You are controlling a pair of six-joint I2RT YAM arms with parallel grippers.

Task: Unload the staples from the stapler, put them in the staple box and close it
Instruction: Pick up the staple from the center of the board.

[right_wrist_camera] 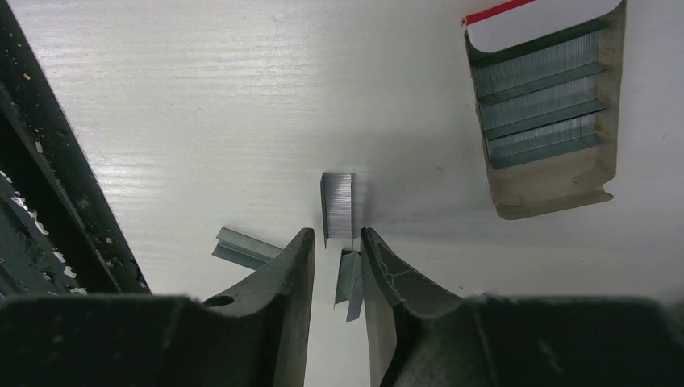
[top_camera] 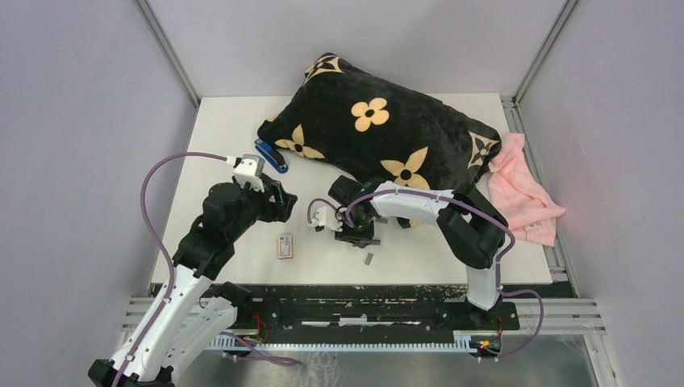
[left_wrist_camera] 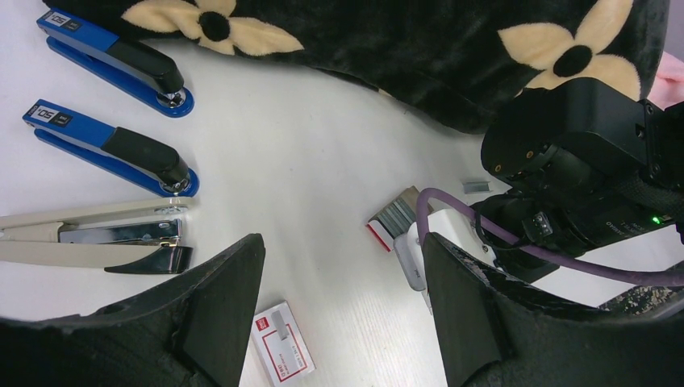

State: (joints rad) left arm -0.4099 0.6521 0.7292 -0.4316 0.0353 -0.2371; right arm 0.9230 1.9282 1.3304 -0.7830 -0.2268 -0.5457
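Silvery staples [right_wrist_camera: 337, 205] lie in three loose strips on the table [right_wrist_camera: 202, 97] at the right gripper [right_wrist_camera: 336, 242], its jaws narrowly apart about one strip, grip uncertain, while the left gripper [left_wrist_camera: 343, 298] hangs spread wide and empty beside the unfolded cream stapler [left_wrist_camera: 97, 238], any remaining load unseen.

White table [top_camera: 218, 145], black flowered cushion [top_camera: 379, 133] across the back, pink cloth [top_camera: 524, 193] at the right edge; two blue staplers [left_wrist_camera: 109, 153], opened beige stapler [left_wrist_camera: 89, 234] beside them; small red-and-white box [top_camera: 285, 245] near the front; open carton of staples [right_wrist_camera: 548, 105], loose staple strips [right_wrist_camera: 338, 205] nearby
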